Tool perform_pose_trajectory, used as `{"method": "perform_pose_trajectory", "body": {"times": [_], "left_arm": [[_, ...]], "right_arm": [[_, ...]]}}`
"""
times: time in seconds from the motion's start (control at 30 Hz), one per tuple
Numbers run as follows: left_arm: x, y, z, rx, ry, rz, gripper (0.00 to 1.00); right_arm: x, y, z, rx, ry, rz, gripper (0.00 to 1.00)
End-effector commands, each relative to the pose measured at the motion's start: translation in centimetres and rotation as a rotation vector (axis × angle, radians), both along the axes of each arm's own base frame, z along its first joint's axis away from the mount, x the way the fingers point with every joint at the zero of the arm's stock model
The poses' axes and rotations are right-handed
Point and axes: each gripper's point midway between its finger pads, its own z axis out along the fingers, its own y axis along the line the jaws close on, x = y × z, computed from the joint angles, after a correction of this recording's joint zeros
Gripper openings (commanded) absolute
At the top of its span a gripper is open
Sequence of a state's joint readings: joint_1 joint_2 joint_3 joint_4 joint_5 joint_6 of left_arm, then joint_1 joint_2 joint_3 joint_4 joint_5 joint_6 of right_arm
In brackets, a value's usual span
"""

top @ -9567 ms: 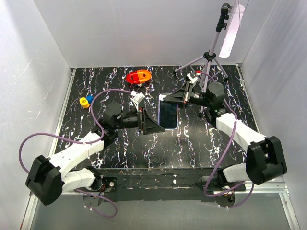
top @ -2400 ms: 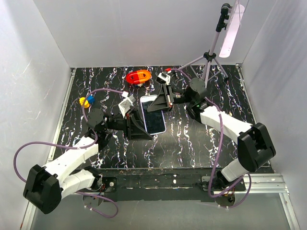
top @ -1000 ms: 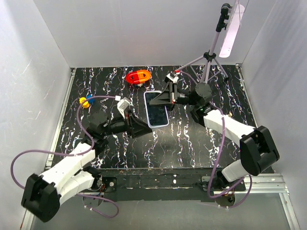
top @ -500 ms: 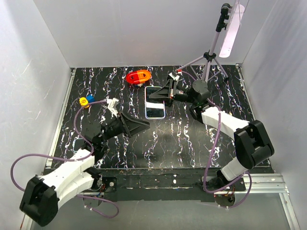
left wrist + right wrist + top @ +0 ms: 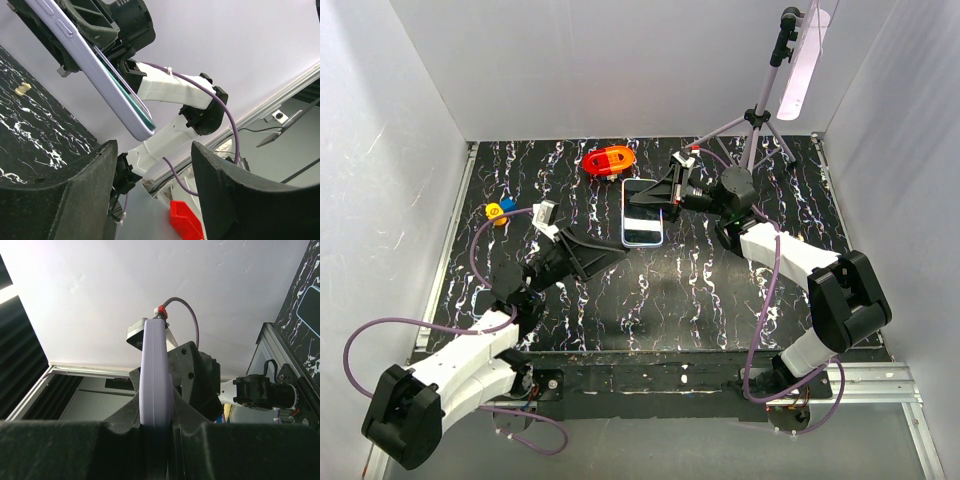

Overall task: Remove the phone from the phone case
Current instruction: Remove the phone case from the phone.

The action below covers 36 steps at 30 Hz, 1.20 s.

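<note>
The top external camera, high behind the near edge, looks steeply down over the whole marbled table (image 5: 720, 290). Both wrist cameras tilt upward, close: left sees the cased phone (image 5: 90, 65) obliquely, right sees it edge-on, nearer.

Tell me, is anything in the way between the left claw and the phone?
Nothing I can see. The left claw hangs open, apart from the phone, with only open air between them. The right claw grips the phone, in its case, by the edge on the side away from the left claw.
</note>
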<state>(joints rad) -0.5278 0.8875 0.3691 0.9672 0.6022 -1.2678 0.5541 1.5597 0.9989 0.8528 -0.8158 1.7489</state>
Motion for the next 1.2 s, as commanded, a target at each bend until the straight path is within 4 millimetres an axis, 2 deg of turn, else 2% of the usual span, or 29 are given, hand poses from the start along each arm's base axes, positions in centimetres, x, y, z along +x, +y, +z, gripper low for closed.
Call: {"method": "perform_pose_trajectory", "body": {"times": [0.0,0.37,0.73,0.8,0.87,1.03,1.17], "left_arm": [[0.0,0.1,0.5,-0.02,-0.024,0.015,0.57],[0.6,0.0,0.5,-0.032,-0.008,0.025,0.46],[0.6,-0.1,-0.1,-0.025,-0.008,0.019,0.27],[0.4,-0.1,-0.2,-0.023,-0.02,0.012,0.23],[0.0,-0.1,0.1,-0.025,-0.048,0.0,0.13],[-0.2,-0.4,0.0,-0.012,-0.064,-0.019,0.04],[-0.1,-0.4,-0.4,-0.014,-0.06,-0.017,0.01]], "right_arm": [[-1.1,-0.3,3.4,0.068,-0.091,-0.004,0.01],[-1.7,-0.1,3.3,0.071,-0.097,0.009,0.01],[-2.3,0.3,3.7,0.091,-0.094,0.025,0.01],[-2.2,0.2,4.0,0.105,-0.086,0.024,0.01],[-2.4,0.2,4.1,0.114,-0.066,0.033,0.01],[-2.8,0.0,4.6,0.143,-0.046,0.046,0.01],[-3.5,-0.1,5.5,0.181,-0.038,0.067,0.01]]}}
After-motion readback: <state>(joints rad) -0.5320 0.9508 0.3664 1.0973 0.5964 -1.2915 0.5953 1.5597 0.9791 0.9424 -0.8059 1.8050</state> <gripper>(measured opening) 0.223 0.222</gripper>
